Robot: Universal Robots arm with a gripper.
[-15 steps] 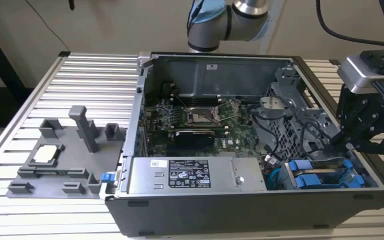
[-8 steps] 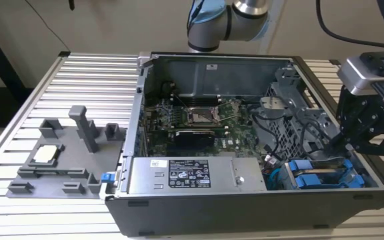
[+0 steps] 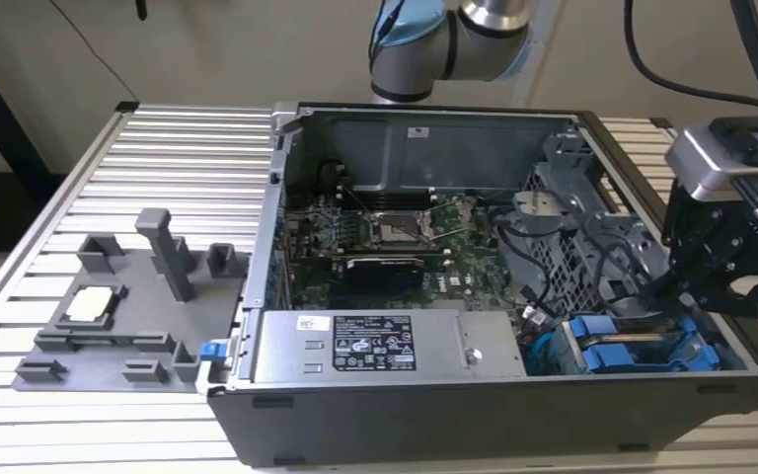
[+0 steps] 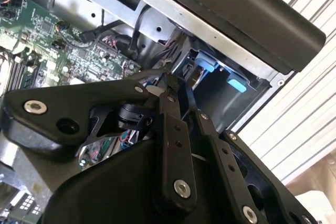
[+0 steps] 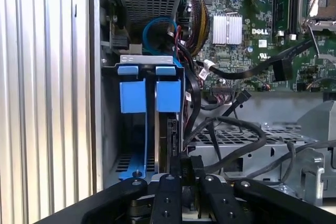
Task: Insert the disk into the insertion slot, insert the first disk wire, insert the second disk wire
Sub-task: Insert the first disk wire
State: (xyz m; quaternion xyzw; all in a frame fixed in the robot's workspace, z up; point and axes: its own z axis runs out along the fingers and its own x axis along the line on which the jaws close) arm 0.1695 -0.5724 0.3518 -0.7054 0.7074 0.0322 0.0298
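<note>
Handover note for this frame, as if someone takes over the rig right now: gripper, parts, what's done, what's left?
Gripper: shut, low at the mouth of the insertion slot; whether it pinches anything is unclear.
Disk: stands edge-on inside the slot in its blue carrier, right ahead of the gripper.
Done: the disk looks inserted.
Left: apparently both disk wires. Black cables lie loose beside the slot, and the disk's connectors are hidden.

On the disk (image 5: pixel 167 96) I see a frame of smooth, bright blue plastic; the computer case (image 3: pixel 485 425) around it is matt dark-grey metal. Inside that case the drive cage (image 5: pixel 236 137) is dull, perforated grey metal, and beside the case the table (image 3: pixel 182 148) is ribbed satin metal.
</note>
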